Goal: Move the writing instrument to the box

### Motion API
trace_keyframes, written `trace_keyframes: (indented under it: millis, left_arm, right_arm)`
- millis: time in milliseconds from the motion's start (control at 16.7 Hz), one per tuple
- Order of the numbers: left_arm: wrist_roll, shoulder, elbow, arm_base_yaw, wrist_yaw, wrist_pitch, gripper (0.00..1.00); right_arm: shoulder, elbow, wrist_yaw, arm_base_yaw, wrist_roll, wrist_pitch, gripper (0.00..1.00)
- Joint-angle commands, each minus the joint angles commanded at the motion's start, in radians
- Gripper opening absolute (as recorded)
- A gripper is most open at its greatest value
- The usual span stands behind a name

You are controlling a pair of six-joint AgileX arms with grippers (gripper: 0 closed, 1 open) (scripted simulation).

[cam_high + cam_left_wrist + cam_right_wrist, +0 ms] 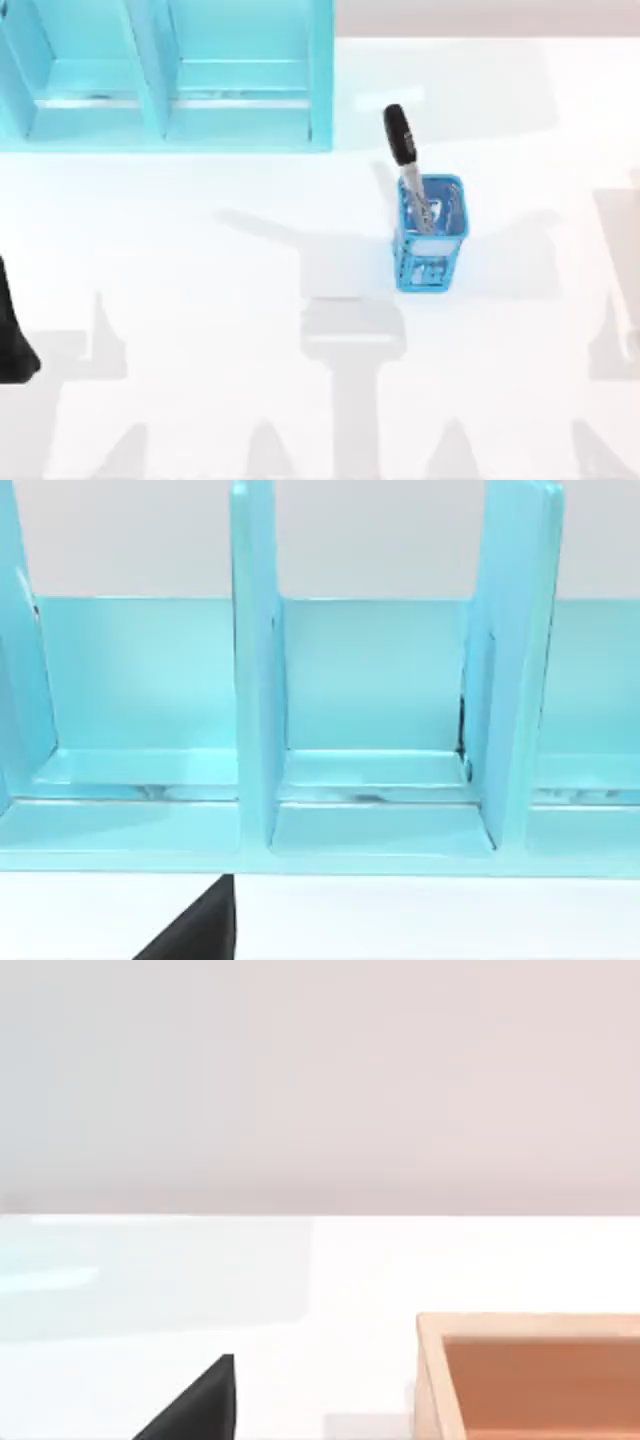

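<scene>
Item, bench (200, 330): blue divided shelf (165, 75) at rear left; wooden box (530, 1375) before the right wrist camera. Blue cup (430, 235), right of centre, held the writing instrument (400, 140), long axis upright, tilted rearward. Left end effector (15, 335) sat at the left edge, well apart; finger state of either arm indeterminable, nearer arm unclear.

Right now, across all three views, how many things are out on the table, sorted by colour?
Light blue: 2, the divided shelf rack and the small mesh cup.
Black and silver: 1, the writing instrument standing tilted in that cup.
Orange-brown: 1, the box.
Total: 4.
</scene>
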Motion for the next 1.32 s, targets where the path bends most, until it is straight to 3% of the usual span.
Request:
trace_keyframes:
  millis: [240, 480, 1020, 1320]
  left_arm:
    - [0.0, 0.0, 0.0, 0.0, 0.0, 0.0, 1.0]
    - [0.0, 0.0, 0.0, 0.0, 0.0, 0.0, 1.0]
    - [0.0, 0.0, 0.0, 0.0, 0.0, 0.0, 1.0]
    - [0.0, 0.0, 0.0, 0.0, 0.0, 0.0, 1.0]
  right_arm:
    - [0.033, 0.025, -0.014, 0.005, -0.005, 0.005, 1.0]
    - [0.226, 0.147, -0.089, 0.034, -0.032, 0.026, 1.0]
    - [1.097, 0.535, -0.371, 0.155, -0.118, 0.068, 1.0]
    - [1.452, 0.719, -0.503, 0.214, -0.161, 0.095, 1.0]
